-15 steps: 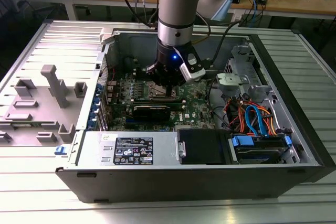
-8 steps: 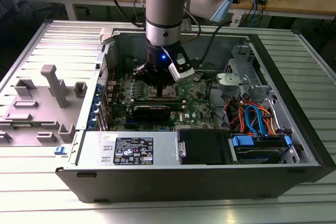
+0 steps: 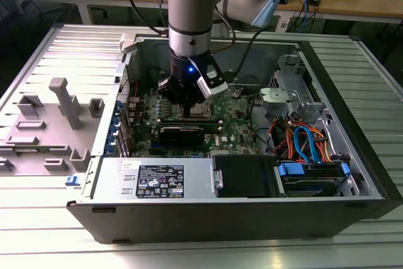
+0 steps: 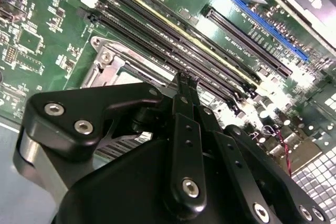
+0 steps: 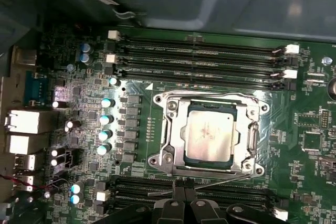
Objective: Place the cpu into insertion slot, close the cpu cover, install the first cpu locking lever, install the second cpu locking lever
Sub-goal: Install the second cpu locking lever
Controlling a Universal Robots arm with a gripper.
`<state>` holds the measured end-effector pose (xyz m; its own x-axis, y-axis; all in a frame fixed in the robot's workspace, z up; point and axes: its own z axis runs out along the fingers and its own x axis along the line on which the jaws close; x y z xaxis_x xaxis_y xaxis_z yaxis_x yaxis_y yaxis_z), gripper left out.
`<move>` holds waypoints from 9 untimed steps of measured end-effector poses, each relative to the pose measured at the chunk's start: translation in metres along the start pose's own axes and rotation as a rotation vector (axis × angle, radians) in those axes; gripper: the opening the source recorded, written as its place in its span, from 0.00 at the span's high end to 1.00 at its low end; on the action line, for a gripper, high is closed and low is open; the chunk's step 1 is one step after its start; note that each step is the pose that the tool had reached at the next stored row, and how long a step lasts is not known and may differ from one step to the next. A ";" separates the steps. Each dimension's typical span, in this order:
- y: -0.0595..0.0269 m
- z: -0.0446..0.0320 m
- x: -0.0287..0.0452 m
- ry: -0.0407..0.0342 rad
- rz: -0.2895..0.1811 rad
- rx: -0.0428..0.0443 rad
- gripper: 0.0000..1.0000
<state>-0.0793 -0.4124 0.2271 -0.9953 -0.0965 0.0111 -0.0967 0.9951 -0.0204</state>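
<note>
The black multi-link gripper (image 4: pixel 185 80) is seen in the second wrist view with its slender fingers (image 4: pixel 184 98) drawn together to a narrow tip, nothing being visibly held between them. That tip is lowered just beside the edge of the square silver-edged insertion slot (image 5: pixel 210 135), near a thin silver metal lever (image 5: pixel 210 183) that lies slanted along the slot's side in the first wrist view; whether the tip touches the lever cannot be told. The small flat square cpu (image 5: pixel 209 136) with its dull silver-grey metal top is seated inside the slot, and faint reddish marks are seen on its surface. The thin silver metal cpu cover (image 5: pixel 176 129), a square frame with a square window, is lying closed over the slot, the chip's top being framed by its window. Long narrow black memory slots (image 5: pixel 199 56) are found on two opposite sides of the socket on the green motherboard (image 5: pixel 315 145). In the exterior view, the gripper (image 3: pixel 189 102) is lowered into the open dark grey computer case (image 3: pixel 208 225), over the middle of the board.
</note>
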 end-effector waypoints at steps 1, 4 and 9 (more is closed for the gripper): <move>-0.0006 0.0001 0.0000 -0.0002 -0.003 -0.0002 0.89; -0.0020 0.0001 0.0008 -0.0002 -0.005 -0.0002 0.89; -0.0016 0.0007 0.0081 -0.0003 -0.013 0.0000 0.89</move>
<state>-0.0872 -0.4148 0.2265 -0.9939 -0.1094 0.0111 -0.1096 0.9938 -0.0202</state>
